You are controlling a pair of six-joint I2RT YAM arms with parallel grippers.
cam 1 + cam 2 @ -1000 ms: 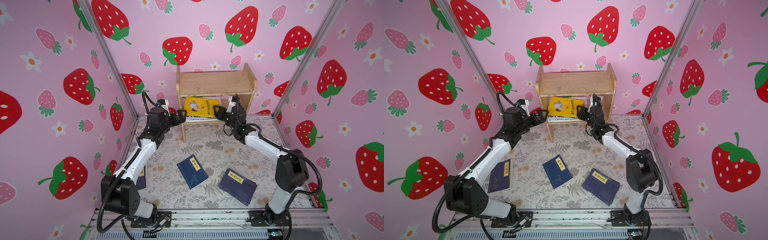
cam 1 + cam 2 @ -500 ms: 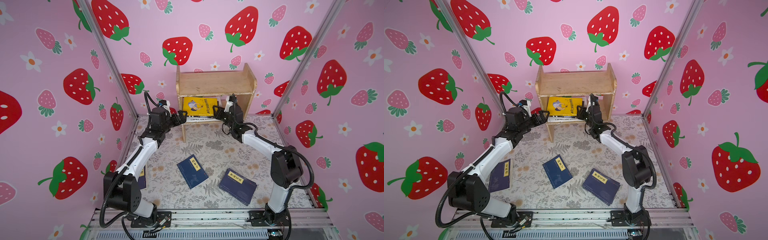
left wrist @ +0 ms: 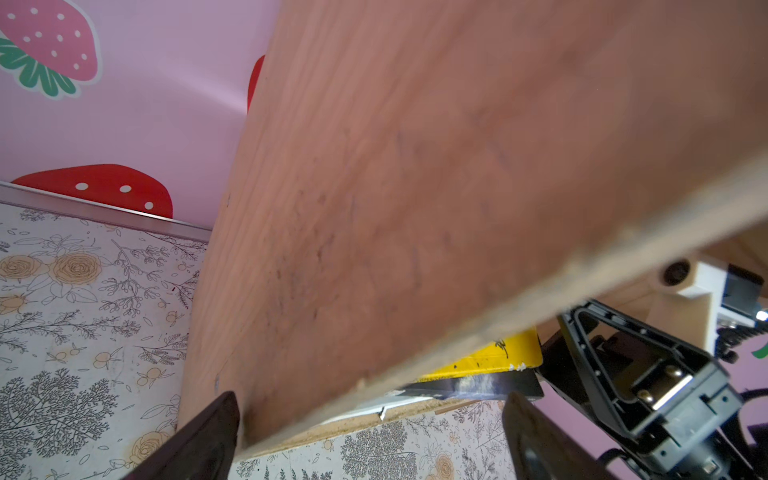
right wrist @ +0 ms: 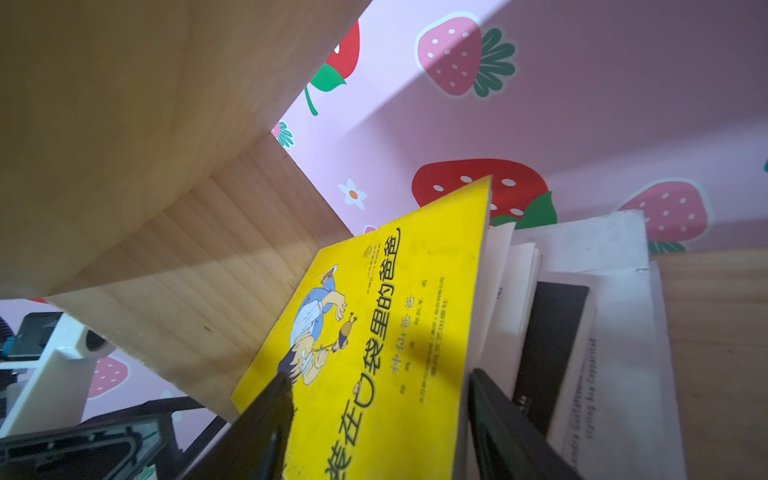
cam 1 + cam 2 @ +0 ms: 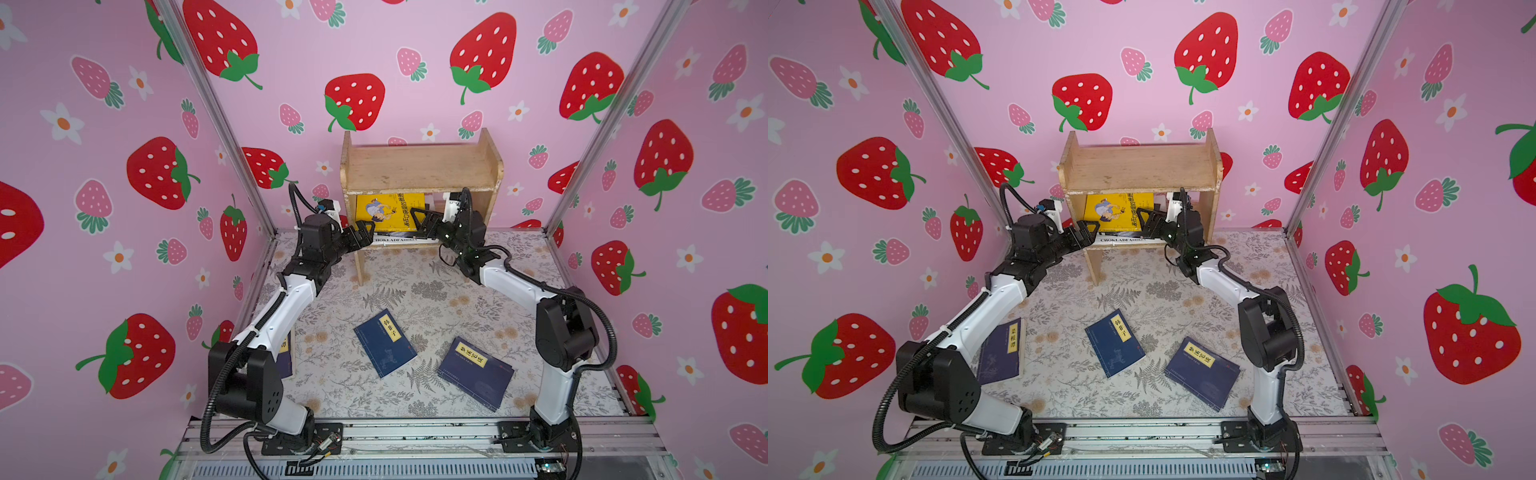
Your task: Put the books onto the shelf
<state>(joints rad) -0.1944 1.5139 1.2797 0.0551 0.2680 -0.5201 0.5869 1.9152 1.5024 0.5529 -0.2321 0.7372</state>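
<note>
The wooden shelf (image 5: 419,166) (image 5: 1138,166) stands at the back wall. On its lower tier a yellow cartoon book (image 5: 388,210) (image 4: 374,311) lies on top of a dark book (image 4: 552,340) and the white "Chokladfabriken" (image 5: 395,240) (image 4: 602,332). My right gripper (image 5: 417,222) (image 4: 378,415) is open at the yellow book's near edge, one finger over the cover and one beside its pages. My left gripper (image 5: 365,232) (image 3: 370,436) is open, straddling the shelf's left side panel (image 3: 415,187). Three navy books (image 5: 384,343) (image 5: 476,372) (image 5: 1003,351) lie flat on the floor.
The floral mat (image 5: 415,291) is walled in by pink strawberry panels on three sides. The left navy book is partly hidden under my left arm (image 5: 286,299). A metal rail (image 5: 415,432) runs along the front edge.
My right gripper has reached further into the lower tier and its jaws have spread apart. The yellow book has shifted a little left, together with the shelf and the stack. The left gripper has barely moved.
</note>
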